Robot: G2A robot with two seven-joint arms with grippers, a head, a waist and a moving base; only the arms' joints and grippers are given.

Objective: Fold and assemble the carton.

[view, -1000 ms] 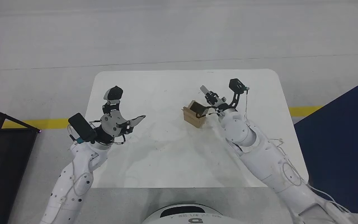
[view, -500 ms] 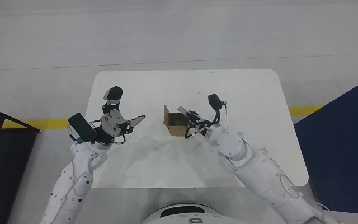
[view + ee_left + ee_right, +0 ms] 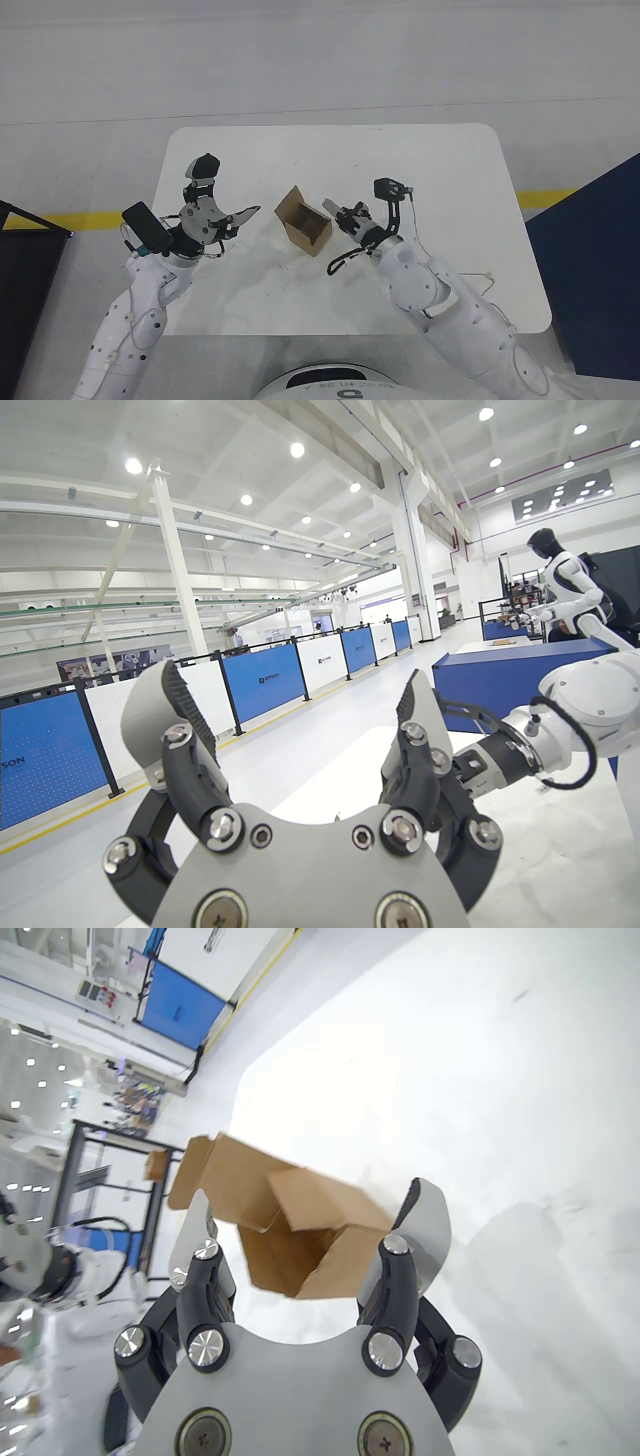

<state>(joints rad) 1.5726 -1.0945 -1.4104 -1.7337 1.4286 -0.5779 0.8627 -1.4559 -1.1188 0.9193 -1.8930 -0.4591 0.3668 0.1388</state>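
top: overhead, looking straight down on the whole bench (image 3: 450, 160)
left wrist: behind its pincer (image 3: 290, 680), facing out across the hall
right wrist: close on the carton (image 3: 300, 1228)
shared: top and right wrist both see carton and bench

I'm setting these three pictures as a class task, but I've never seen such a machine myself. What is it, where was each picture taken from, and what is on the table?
This is a two-armed robot, meant to fold and assemble the brown carton. The wide picture looks down from a camera above its arms onto a white table. The other two come from cameras on its wrists. The left gripper, a two-fingered claw, is open and empty. The right gripper is closing beside the carton, which sits unheld, one end open with a loose flap, near the table's middle.
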